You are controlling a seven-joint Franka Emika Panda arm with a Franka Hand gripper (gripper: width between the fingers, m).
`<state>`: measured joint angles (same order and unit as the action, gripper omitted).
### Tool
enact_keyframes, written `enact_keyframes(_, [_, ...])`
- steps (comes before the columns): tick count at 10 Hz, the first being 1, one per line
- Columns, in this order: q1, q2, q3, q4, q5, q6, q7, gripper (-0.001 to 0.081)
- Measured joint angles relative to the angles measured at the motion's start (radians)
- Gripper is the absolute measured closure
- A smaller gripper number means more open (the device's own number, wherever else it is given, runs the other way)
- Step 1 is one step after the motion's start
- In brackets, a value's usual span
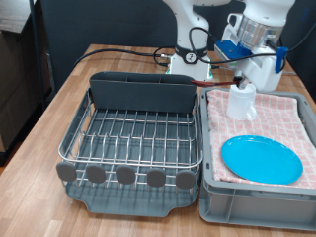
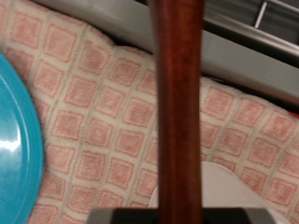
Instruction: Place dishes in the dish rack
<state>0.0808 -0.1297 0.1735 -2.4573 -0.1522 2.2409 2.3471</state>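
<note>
My gripper (image 1: 247,79) hangs over the far part of the grey crate lined with pink checked cloth (image 1: 286,118), just above the small white mug (image 1: 242,102). In the wrist view the reddish-brown wooden spoon (image 2: 177,103) fills the middle, very close to the camera, and appears held in the gripper; the fingers themselves show at the bottom edge. A white patch of the mug (image 2: 220,191) shows beside the handle. The bright-blue plate (image 1: 261,159) lies flat on the cloth and also shows in the wrist view (image 2: 17,149). The dish rack (image 1: 133,133) stands at the exterior view's left with nothing in it.
The rack's tall grey caddy (image 1: 143,92) stands along its far side, and round tabs (image 1: 126,176) line its near edge. Black cables and the white base of my arm are on the wooden table behind the rack. The crate's rim (image 1: 204,128) adjoins the rack.
</note>
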Motion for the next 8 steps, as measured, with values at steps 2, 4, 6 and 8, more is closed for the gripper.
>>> enact_keyframes(2, [0.0,-0.034,-0.007,-0.027,0.014,-0.002,-0.001,0.0724])
enact_keyframes(4, [0.0,-0.039,-0.014,-0.045,0.046,-0.028,0.077,0.0724])
enact_keyframes(6, [-0.001,-0.085,-0.034,-0.092,0.058,-0.063,0.112,0.0724])
enact_keyframes(8, [-0.001,-0.159,-0.061,-0.15,0.059,-0.061,0.112,0.0724])
